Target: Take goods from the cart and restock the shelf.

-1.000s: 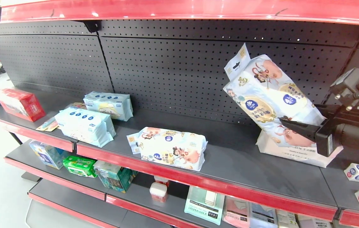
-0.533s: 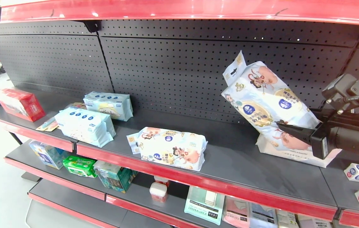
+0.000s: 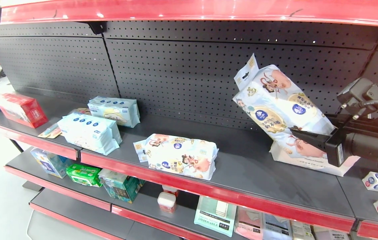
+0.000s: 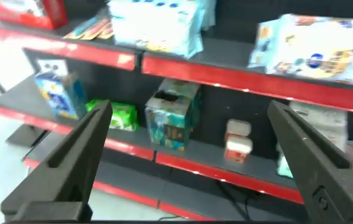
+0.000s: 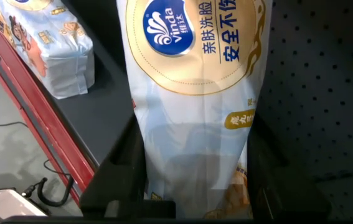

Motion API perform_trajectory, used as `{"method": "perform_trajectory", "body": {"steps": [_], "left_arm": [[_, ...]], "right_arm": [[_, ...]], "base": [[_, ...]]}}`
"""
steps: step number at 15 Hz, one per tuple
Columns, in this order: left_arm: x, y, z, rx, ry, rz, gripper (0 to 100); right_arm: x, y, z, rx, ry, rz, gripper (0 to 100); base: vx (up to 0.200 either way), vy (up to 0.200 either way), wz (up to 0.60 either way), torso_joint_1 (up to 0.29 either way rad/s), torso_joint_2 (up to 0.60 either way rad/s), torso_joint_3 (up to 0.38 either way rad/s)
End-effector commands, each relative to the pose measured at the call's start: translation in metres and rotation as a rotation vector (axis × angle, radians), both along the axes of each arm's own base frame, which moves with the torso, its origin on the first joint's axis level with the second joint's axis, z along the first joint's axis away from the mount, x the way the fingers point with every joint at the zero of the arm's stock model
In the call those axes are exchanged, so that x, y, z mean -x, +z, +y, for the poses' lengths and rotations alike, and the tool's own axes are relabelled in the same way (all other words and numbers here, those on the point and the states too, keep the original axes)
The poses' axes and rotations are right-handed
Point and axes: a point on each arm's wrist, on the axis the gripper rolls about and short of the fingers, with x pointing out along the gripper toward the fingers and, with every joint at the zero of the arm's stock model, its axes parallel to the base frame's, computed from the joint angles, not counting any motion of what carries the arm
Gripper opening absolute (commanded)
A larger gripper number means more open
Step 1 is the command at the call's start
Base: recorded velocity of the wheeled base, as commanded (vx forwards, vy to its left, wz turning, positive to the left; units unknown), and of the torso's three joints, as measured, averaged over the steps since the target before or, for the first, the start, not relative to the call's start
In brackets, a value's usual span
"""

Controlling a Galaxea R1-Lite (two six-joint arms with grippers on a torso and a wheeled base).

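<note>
The tissue pack (image 3: 282,106) stood tilted over the right part of the middle shelf (image 3: 242,173), its tab end leaning up toward the pegboard back (image 3: 182,73), and my right jaws were clamped on its lower part, one on each side. Over the last second I had carried it a little to my left and a little lower; in the final half second it hardly moved at all. I took that to mean I had only paused short of the placing spot, with more carrying, the setting down and letting go left to do. Its lower end was right at a flat white box (image 3: 312,163) lying on the shelf, and I could not tell whether the two touched.

My left jaws hung apart and empty, out in front of the lower shelf.

The middle shelf also held a matching pack (image 3: 178,156) lying flat near the front edge, two blue-dotted packs (image 3: 90,131) further to my left, and a red box (image 3: 22,109) beyond them. The lower shelf (image 3: 25,163) held a green pack (image 3: 83,173), a teal box (image 3: 120,186) and a small jar (image 3: 166,201).
</note>
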Motion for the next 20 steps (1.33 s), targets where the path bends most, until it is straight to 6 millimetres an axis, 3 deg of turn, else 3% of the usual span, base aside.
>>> {"method": "perform_trajectory", "body": {"steps": [1,3,6,9,15,20], "left_arm": [[0.001,-0.005,0.000,0.008,0.001,0.034,100],[0.001,-0.004,0.001,0.003,-0.072,0.027,100],[0.003,-0.005,0.001,0.017,0.025,-0.003,100],[0.007,-0.006,0.001,0.005,-0.014,-0.047,100],[0.007,-0.006,0.000,-0.001,-0.027,-0.045,100],[0.007,-0.006,0.000,-0.001,-0.027,-0.045,100]], "right_arm": [[-0.001,-0.002,0.000,0.001,0.001,0.002,0],[-0.001,-0.002,0.000,0.001,0.001,0.002,0],[0.000,-0.001,0.000,-0.001,0.001,-0.006,0],[-0.003,0.001,0.002,0.000,0.004,-0.008,0],[-0.040,-0.012,0.037,0.002,0.090,0.004,0],[-0.056,-0.018,0.041,-0.038,0.072,0.010,0]], "base": [[0.000,0.000,0.00,0.000,0.00,0.000],[0.000,0.000,0.00,0.000,0.00,0.000],[0.000,0.000,0.00,0.000,0.00,0.000],[0.000,0.000,0.00,0.000,0.00,0.000],[0.000,0.000,0.00,0.000,0.00,0.000],[0.000,0.000,0.00,0.000,0.00,0.000]]}}
